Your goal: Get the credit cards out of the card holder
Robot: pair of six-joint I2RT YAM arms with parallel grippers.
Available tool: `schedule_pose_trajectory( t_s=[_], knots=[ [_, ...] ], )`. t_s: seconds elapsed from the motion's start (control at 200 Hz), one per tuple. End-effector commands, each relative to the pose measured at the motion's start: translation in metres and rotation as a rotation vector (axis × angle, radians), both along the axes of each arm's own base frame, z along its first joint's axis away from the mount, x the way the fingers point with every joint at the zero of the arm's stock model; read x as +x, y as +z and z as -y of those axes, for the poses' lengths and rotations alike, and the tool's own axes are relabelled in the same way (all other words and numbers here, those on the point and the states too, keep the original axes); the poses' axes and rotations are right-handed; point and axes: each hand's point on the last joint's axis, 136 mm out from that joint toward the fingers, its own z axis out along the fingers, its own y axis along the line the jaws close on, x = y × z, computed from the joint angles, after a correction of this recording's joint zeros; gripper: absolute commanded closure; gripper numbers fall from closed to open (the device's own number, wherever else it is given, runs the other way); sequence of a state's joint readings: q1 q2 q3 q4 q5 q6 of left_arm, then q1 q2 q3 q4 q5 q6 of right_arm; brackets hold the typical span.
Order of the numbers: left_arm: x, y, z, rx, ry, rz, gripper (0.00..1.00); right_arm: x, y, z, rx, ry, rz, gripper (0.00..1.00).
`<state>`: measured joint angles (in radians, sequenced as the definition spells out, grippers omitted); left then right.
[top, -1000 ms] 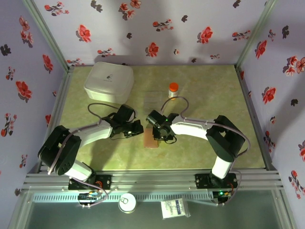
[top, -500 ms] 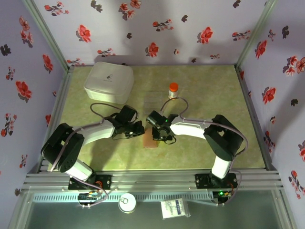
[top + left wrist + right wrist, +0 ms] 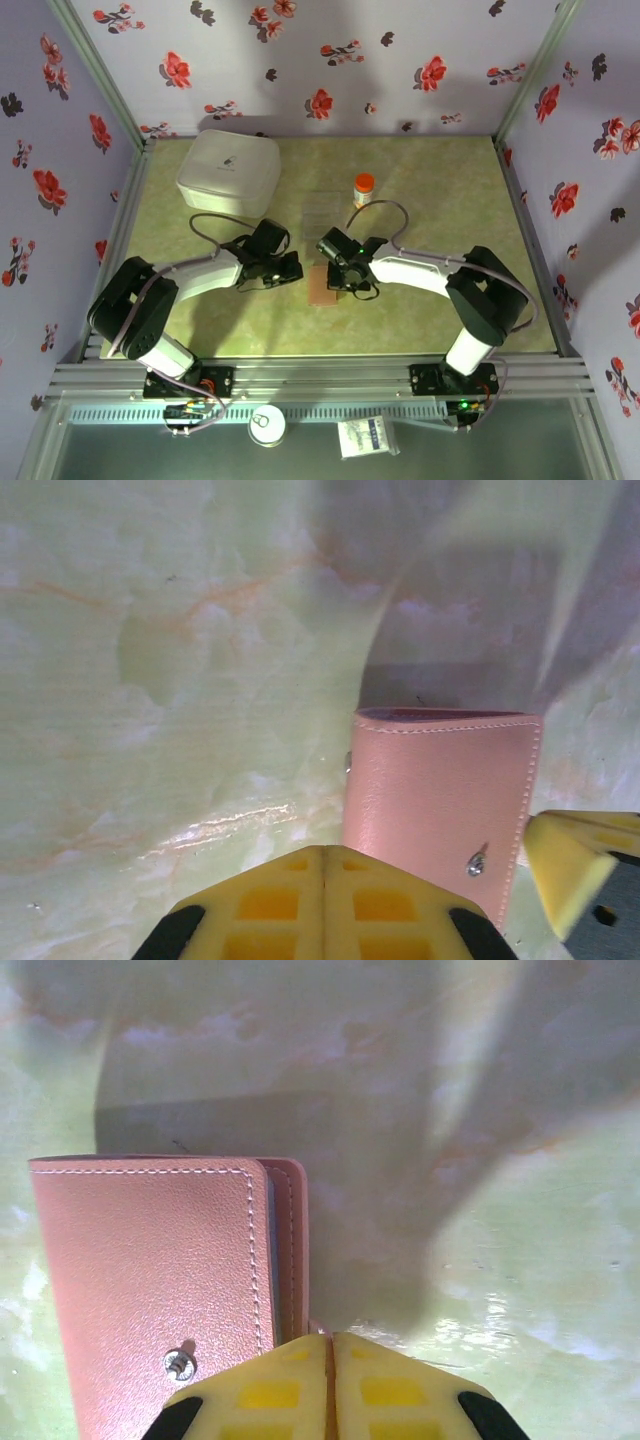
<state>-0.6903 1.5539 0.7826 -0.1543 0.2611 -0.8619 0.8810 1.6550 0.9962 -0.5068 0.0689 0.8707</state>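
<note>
Right gripper (image 3: 330, 1340) has just pinched shut at the card holder's (image 3: 150, 1270) edge; I cannot tell if it has the flap. Left gripper (image 3: 322, 855) is shut and empty; no credit cards are out yet.

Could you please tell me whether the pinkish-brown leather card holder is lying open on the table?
No, the pinkish-brown leather card holder is folded shut, with its stitched outer face and metal snap stud showing.

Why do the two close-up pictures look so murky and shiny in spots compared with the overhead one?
Left wrist view: a broad shadow darkens the table beyond the card holder, and a glare streak shines lower left. Right wrist view: similar shadow, glare lower right. Top external view: even, soft light.
</note>
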Motion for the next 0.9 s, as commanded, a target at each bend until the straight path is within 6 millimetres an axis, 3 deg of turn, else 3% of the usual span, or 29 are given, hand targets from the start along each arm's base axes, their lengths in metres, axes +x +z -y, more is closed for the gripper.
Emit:
schedule_pose_trajectory(
  t_s=[0.0, 0.375, 0.895],
  knots=[
    [0.005, 0.011, -0.004, 0.025, 0.027, 0.029, 1.00, 0.001, 0.009, 0.018, -0.058, 0.011, 0.027, 0.93],
    [0.012, 0.028, -0.012, 0.027, 0.065, 0.083, 1.00, 0.005, 0.038, 0.014, -0.056, 0.070, 0.064, 0.93],
    [0.011, 0.029, -0.019, 0.037, 0.079, 0.096, 1.00, 0.011, 0.063, -0.003, -0.033, 0.129, 0.069, 0.94]
  ],
)
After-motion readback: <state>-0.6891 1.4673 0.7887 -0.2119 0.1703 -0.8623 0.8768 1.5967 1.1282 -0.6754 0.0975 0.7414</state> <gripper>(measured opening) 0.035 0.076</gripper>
